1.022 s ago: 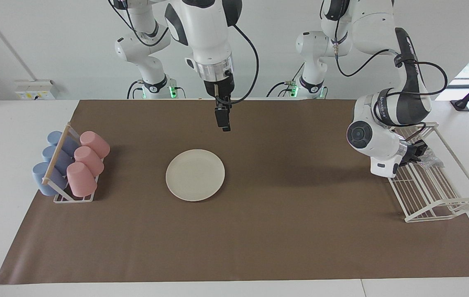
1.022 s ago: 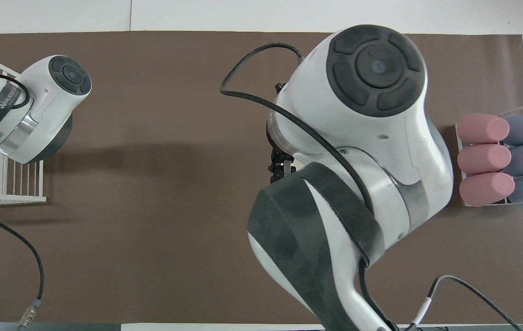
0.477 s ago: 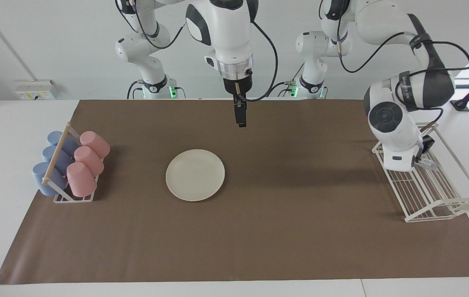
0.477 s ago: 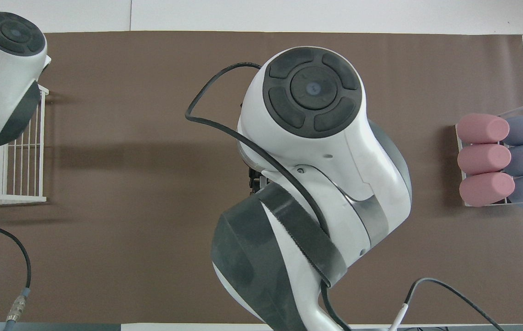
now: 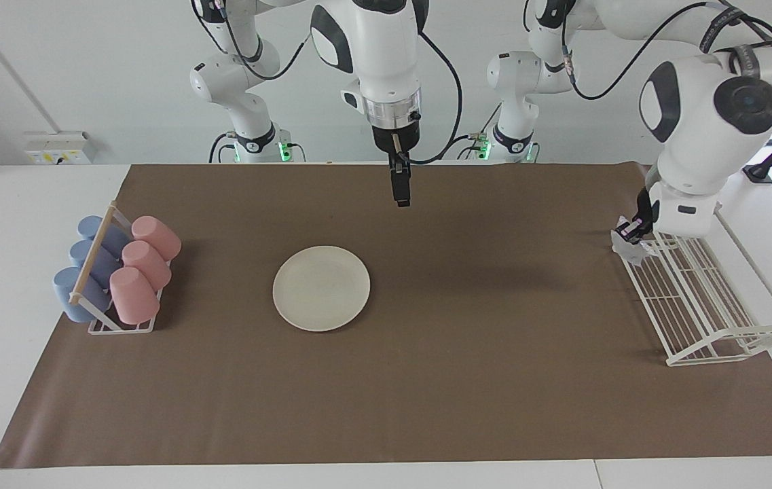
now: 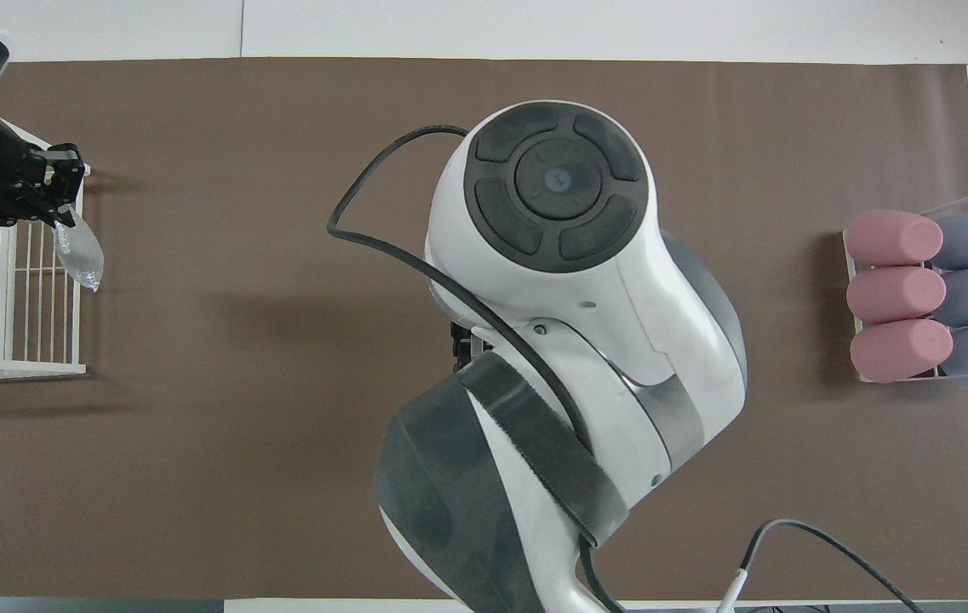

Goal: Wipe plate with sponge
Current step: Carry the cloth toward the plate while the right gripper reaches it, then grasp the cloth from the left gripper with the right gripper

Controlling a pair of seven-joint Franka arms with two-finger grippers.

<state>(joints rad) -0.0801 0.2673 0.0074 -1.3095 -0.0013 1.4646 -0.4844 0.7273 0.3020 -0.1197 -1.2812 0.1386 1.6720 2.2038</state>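
1. While it hangs in the air over the edge of the white wire rack (image 5: 705, 299), the left claw (image 5: 632, 231) is clamped tight on the sponge (image 5: 630, 248), which dangles below its fingertips.
2. In the overhead view the same left claw (image 6: 58, 204) shows at the rack's (image 6: 7, 306) corner, with the silvery sponge (image 6: 82, 258) drooping from it over the brown mat (image 6: 279, 213).
3. The right claw (image 5: 400, 192) points straight down over bare mat (image 5: 494, 353), on the robots' side of the plate (image 5: 321, 288); its fingers stand apart and hold nothing.
4. The plate lies flat on the mat near the middle of the worktop (image 5: 19, 204), well apart from the sponge and touched by neither claw.
5. In the overhead view the right arm's bulk covers the plate.
6. Toward the right arm's end of the worktop, a small stand (image 5: 114, 319) holds pink cups (image 5: 141, 268) and blue cups (image 5: 87, 261) lying on their sides.
7. The wire rack sits at the left arm's end, on the mat's edge.
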